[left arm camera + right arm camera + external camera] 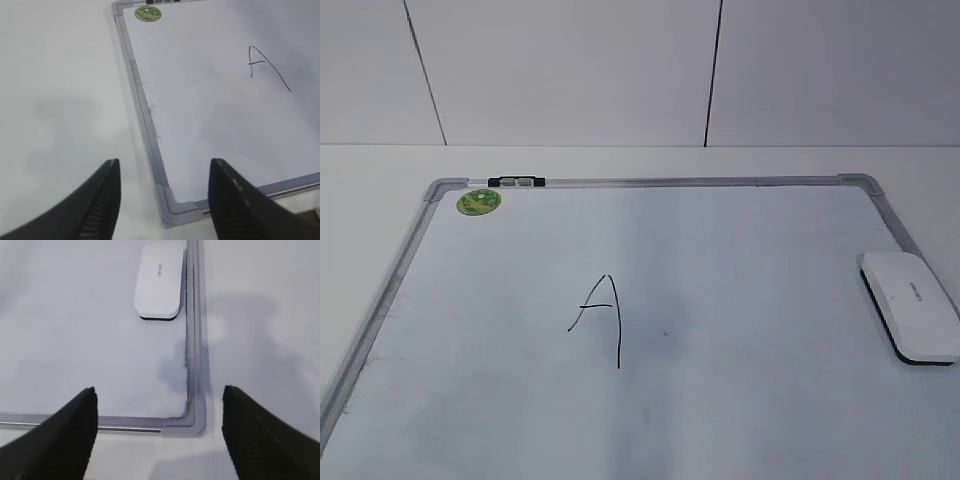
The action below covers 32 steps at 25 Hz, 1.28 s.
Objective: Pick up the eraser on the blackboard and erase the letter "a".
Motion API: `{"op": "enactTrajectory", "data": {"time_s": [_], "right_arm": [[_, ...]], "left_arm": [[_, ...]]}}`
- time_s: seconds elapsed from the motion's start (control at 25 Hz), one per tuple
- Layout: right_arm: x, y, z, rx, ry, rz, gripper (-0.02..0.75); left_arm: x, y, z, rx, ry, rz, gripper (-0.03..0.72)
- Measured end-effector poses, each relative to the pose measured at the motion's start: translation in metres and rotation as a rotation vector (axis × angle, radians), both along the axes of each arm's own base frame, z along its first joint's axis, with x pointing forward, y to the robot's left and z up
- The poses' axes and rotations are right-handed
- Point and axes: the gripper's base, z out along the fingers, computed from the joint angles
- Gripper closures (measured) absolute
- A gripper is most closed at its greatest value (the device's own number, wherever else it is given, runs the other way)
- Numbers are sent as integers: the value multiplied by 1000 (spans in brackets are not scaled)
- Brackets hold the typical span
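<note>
White and glossy, the blackboard (720,420) lies flat on a pale table (380,165), edged by a thin grey metal frame with rounded corners. Going left to right in the exterior view: a round green sticker (479,202) sits at the board's 10 o'clock corner, with a small black-and-white clip (517,182) on the top rail just beside it. Near the centre stands a tall capital "A" (602,318) in thin black marker. No lowercase letter "a" shows in any view, so this "A" must be the letter to erase; that part is not done yet. At 3 o'clock, touching the right rail, rests the eraser (912,305), a smooth white rounded plastic block over black felt. Neither arm holds anything: the left gripper (165,200) and right gripper (159,427) both hang with ribbed black jaws spread apart.
</note>
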Motion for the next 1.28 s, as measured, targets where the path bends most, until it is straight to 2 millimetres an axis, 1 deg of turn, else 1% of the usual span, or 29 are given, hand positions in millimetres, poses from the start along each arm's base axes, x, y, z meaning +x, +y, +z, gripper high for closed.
{"op": "enactTrajectory", "data": {"time_s": [0.24,0.6,1.0,1.12,1.28], "right_arm": [[0,0,1,-2,-8,-1,145],[1,0,0,-2,-8,-1,145],[0,0,0,-1,-13,0,145],[-4,-1,0,5,-42,0,146],[-17,-4,0,24,-128,-1,145]], "left_arm": [[0,0,0,1,-2,1,285],[0,0,0,-3,-3,-1,331],[0,0,0,-4,-6,-1,338],[-2,0,0,-6,-19,-1,351],[-8,1,0,-11,-59,25,369]]}}
